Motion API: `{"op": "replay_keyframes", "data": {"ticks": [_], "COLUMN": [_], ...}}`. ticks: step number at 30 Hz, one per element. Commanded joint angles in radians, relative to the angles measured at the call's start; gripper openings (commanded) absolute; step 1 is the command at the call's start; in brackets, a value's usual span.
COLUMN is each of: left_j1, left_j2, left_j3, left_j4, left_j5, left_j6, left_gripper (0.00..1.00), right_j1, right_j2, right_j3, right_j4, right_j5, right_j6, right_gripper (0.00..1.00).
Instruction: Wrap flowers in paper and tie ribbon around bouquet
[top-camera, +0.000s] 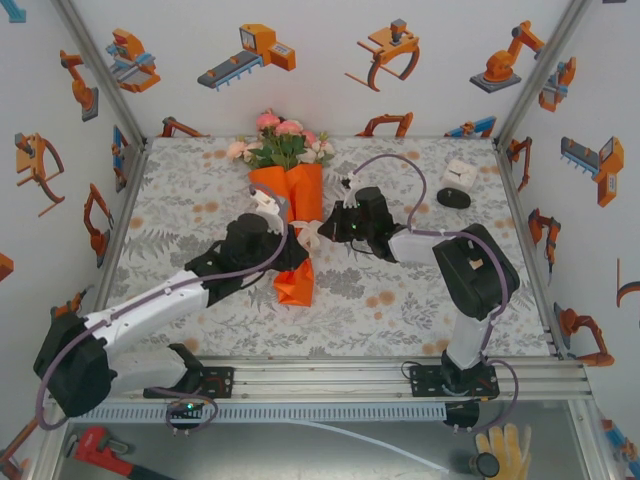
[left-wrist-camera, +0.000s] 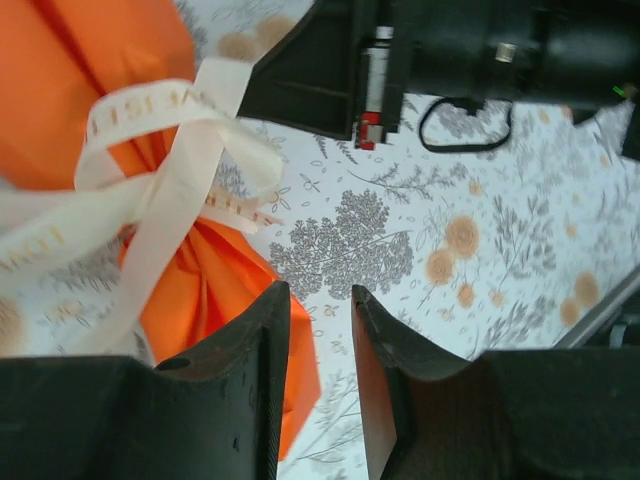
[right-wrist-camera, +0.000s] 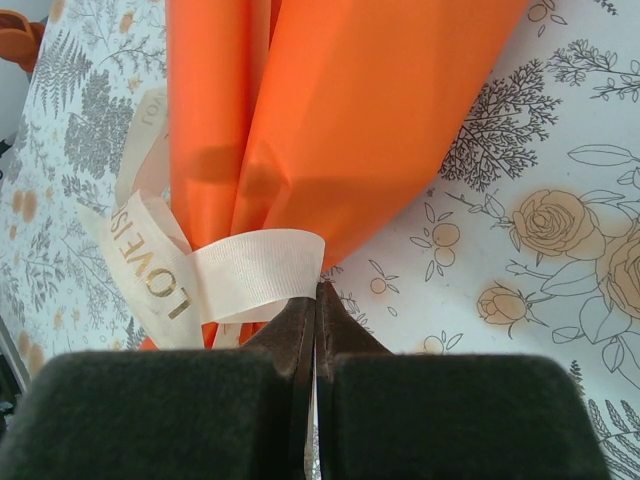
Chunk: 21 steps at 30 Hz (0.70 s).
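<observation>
The bouquet lies in the middle of the table: flowers (top-camera: 280, 140) with pink and cream blooms at the far end, orange paper (top-camera: 290, 190) wrapped round the stems. A cream ribbon (right-wrist-camera: 255, 275) with gold lettering loops round the paper's (right-wrist-camera: 350, 120) narrow waist. My right gripper (right-wrist-camera: 317, 288) is shut on a strand of that ribbon, right of the waist (top-camera: 325, 225). My left gripper (left-wrist-camera: 318, 292) stands open just left of the waist (top-camera: 290, 232), with nothing between its fingers. Loose ribbon loops (left-wrist-camera: 170, 170) cross the paper (left-wrist-camera: 220, 290) ahead of it.
A small white box (top-camera: 462, 173) and a black disc (top-camera: 453, 197) sit at the back right of the floral cloth (top-camera: 380, 290). Walls close in the left, right and far sides. A red wrench (top-camera: 100, 445) and a glove (top-camera: 500, 445) lie below the table's front rail.
</observation>
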Motion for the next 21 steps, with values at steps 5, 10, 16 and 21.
{"op": "replay_keyframes", "data": {"ticks": [5, 10, 16, 21], "left_j1": [-0.115, -0.139, -0.159, -0.162], "left_j2": [0.252, 0.406, 0.519, 0.554], "left_j3": [0.235, 0.368, 0.44, 0.45], "left_j4": [-0.187, -0.296, -0.344, -0.375], "left_j5": [-0.336, -0.417, -0.48, -0.482], "left_j6": [-0.175, -0.128, -0.041, -0.058], "left_gripper": [0.34, 0.37, 0.34, 0.32], "right_j1": [0.012, 0.012, 0.013, 0.013], "right_j2": [-0.012, -0.014, -0.018, -0.015], "right_j3": [0.033, 0.032, 0.031, 0.034], "right_j4": [-0.025, -0.026, -0.022, -0.026], "right_j5": [0.025, 0.025, 0.021, 0.026], "right_j6": [0.004, -0.003, -0.001, -0.01], "right_gripper": [0.0, 0.0, 0.0, 0.0]}}
